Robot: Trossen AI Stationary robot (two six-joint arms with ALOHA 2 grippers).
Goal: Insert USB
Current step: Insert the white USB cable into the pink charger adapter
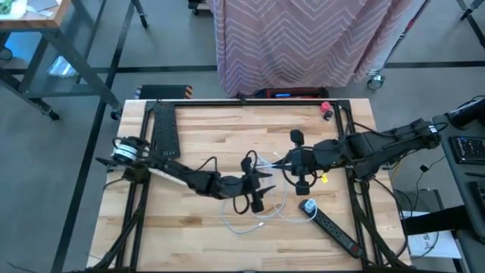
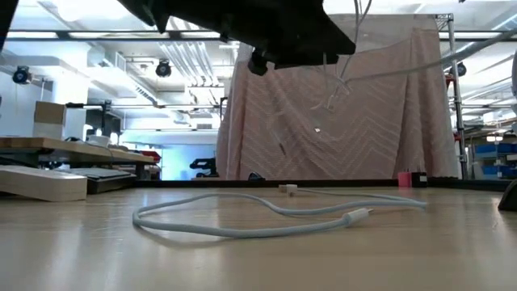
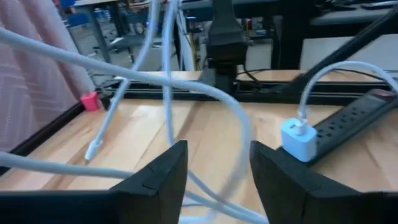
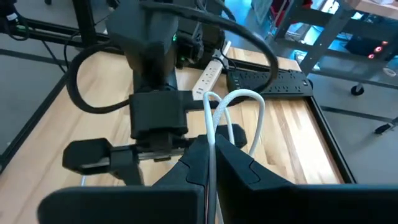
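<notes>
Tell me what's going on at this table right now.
Both arms work over the table's middle with a white cable. The right pincer is shut on a raised part of it; the rest lies looped on the wood. The left pincer is open with cable running between its fingers. A white charger already sits in the power strip.

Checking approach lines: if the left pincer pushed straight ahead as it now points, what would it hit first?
Most likely the white cable looping just beyond the left pincer; farther on sit the white charger and power strip. Depth is uncertain.
</notes>
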